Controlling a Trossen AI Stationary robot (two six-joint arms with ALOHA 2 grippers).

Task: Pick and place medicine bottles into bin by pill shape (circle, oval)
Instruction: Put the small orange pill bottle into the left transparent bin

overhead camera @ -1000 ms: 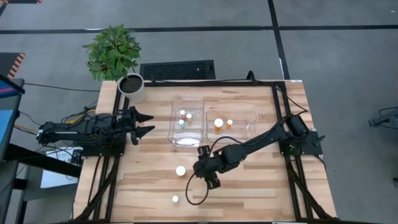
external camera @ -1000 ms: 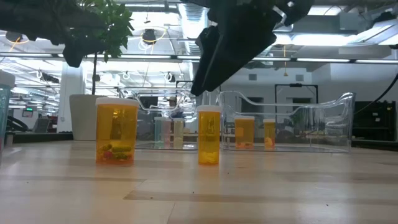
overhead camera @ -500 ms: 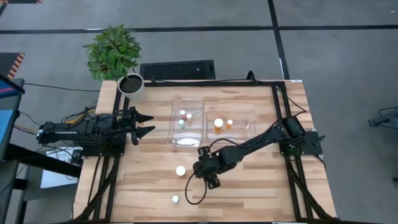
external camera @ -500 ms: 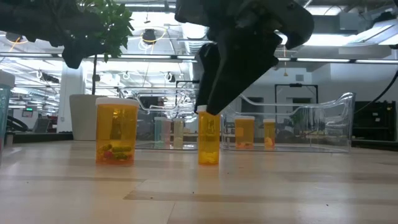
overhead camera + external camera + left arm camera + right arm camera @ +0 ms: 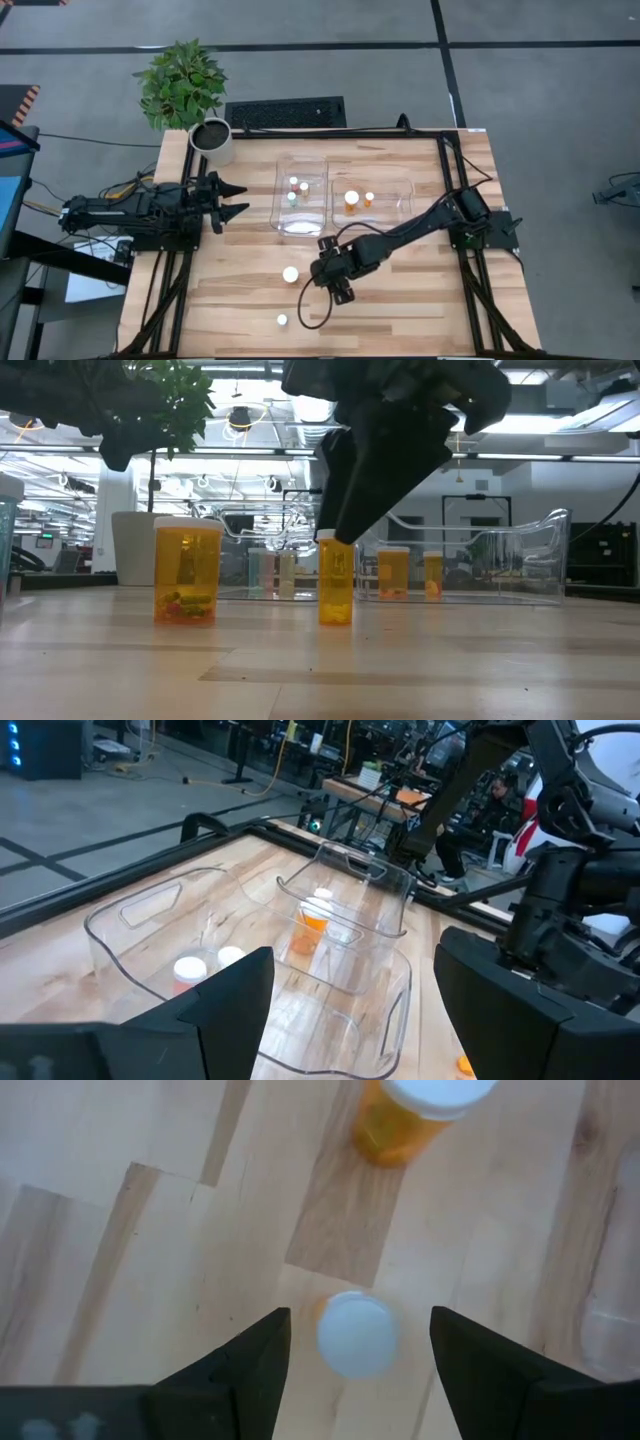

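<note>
A small amber medicine bottle [image 5: 335, 585] with a white cap [image 5: 355, 1333] stands upright on the wooden table, near the middle. My right gripper [image 5: 355, 1350] hangs over it, open and slanting down, one finger on either side of the cap with a gap on each side. In the high view the gripper [image 5: 320, 275] hides this bottle. A larger bottle [image 5: 290, 273] stands just to its left, and a small one [image 5: 282, 320] stands nearer the front edge. My left gripper [image 5: 238, 200] waits open at the table's left.
Two clear bins stand at the far middle. The left bin [image 5: 300, 160] holds three bottles and the right bin [image 5: 400, 195] holds two. A white plant pot [image 5: 212, 140] stands at the far left corner. Bare wood lies around the standing bottles.
My right gripper has come down a little over the small bottle. Its fingers now reach the level of the cap, which showed free below them a second ago. The bottle has not moved.
</note>
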